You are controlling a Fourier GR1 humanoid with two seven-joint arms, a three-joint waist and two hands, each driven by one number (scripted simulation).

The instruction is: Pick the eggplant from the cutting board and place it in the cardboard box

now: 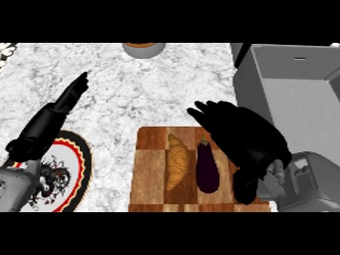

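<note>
Fingers of right hand (242, 137) spread open, holding nothing, just right of eggplant (207, 168) on cutting board (150, 164). Lower leftward; avoid croissant (177, 162).

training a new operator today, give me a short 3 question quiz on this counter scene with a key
1. True or false: the eggplant lies on the cutting board.
2. What lies just left of the eggplant: A) croissant B) banana C) cup?
3. Which robot hand is over the board's right side?

Key:
1. True.
2. A.
3. The right robot hand; the left robot hand is over the counter by the plate, and the cardboard box is at the far right.
</note>
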